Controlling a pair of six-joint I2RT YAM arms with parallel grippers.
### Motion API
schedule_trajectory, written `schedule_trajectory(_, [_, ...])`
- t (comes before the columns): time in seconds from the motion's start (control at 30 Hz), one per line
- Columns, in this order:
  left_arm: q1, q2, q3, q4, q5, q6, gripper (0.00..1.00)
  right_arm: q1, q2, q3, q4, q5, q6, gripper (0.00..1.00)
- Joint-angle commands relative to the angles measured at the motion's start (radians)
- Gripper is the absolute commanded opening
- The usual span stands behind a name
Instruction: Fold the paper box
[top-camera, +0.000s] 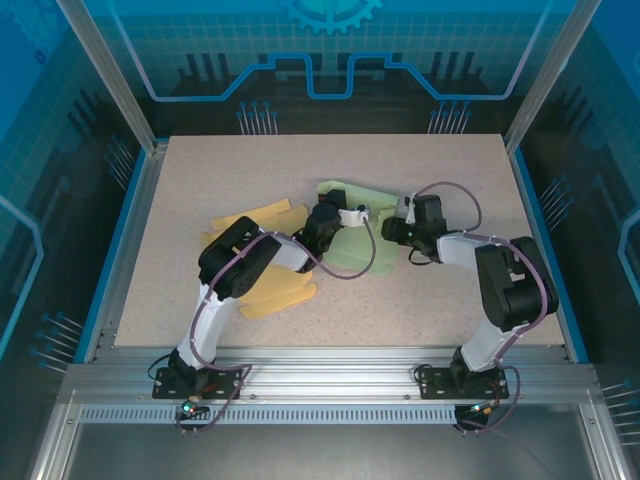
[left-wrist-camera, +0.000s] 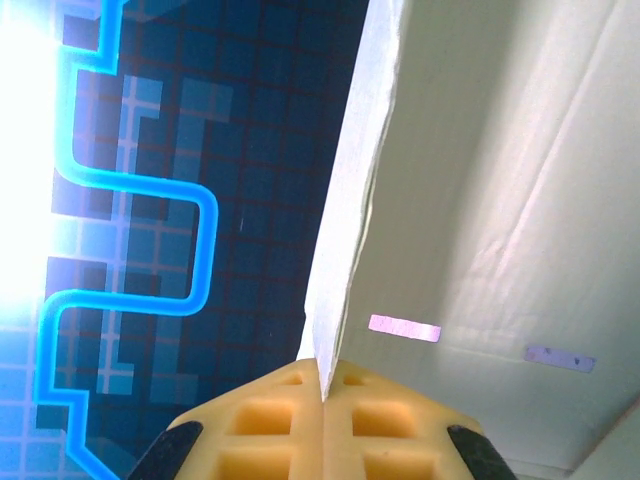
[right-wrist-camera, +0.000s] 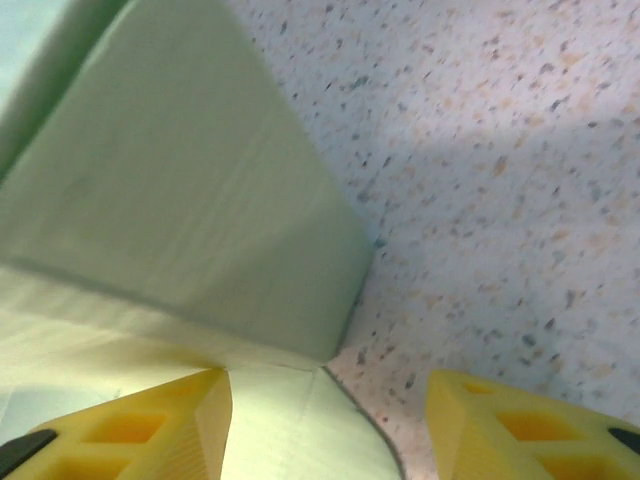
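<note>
The pale green paper box (top-camera: 352, 245) lies partly folded at the middle of the table, between the two arms. My left gripper (top-camera: 345, 215) is over its far left part. In the left wrist view the left gripper (left-wrist-camera: 322, 385) is shut on the thin edge of a raised flap (left-wrist-camera: 350, 200), which stands up out of the yellow pads. My right gripper (top-camera: 398, 228) is at the box's right edge. It stands open (right-wrist-camera: 328, 390), with a low green flap (right-wrist-camera: 285, 430) between its fingers and a raised panel (right-wrist-camera: 190, 200) just beyond them.
A flat yellow paper cut-out (top-camera: 265, 262) lies on the speckled table (top-camera: 450, 290) under the left arm. Blue transparent walls and metal posts (top-camera: 110, 80) close the table in. Bare table shows to the right of the box (right-wrist-camera: 500, 180).
</note>
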Motion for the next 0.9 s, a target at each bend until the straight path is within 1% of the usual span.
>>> schedule_trajectory(0.0, [-0.017, -0.003, -0.034, -0.132, 0.068, -0.005, 0.0, 0.019, -0.031, -0.026, 0.06, 0.001, -0.012, 0.57])
schedule_trajectory(0.07, [-0.015, -0.008, -0.04, -0.133, 0.075, -0.007, 0.0, 0.022, -0.029, -0.02, 0.059, 0.01, -0.014, 0.57])
schedule_trajectory(0.2, [-0.015, -0.014, -0.05, -0.132, 0.083, -0.007, 0.0, 0.024, -0.012, 0.02, 0.006, 0.088, 0.006, 0.57])
schedule_trajectory(0.5, [-0.017, -0.021, -0.065, -0.142, 0.109, -0.005, 0.0, 0.036, 0.024, 0.084, 0.014, 0.176, 0.006, 0.57])
schedule_trajectory(0.57, [-0.016, -0.023, -0.062, -0.149, 0.11, -0.007, 0.0, 0.046, 0.033, 0.086, 0.007, 0.21, 0.0, 0.54])
schedule_trajectory(0.63, [-0.015, -0.023, -0.058, -0.151, 0.109, -0.011, 0.0, 0.059, 0.038, 0.086, -0.001, 0.253, -0.002, 0.5])
schedule_trajectory(0.7, [-0.016, -0.025, -0.056, -0.151, 0.11, -0.017, 0.0, 0.067, 0.047, 0.114, -0.006, 0.279, -0.003, 0.46])
schedule_trajectory(0.87, [-0.021, -0.045, -0.047, -0.161, 0.101, -0.047, 0.0, 0.091, 0.053, 0.12, -0.016, 0.343, -0.008, 0.36])
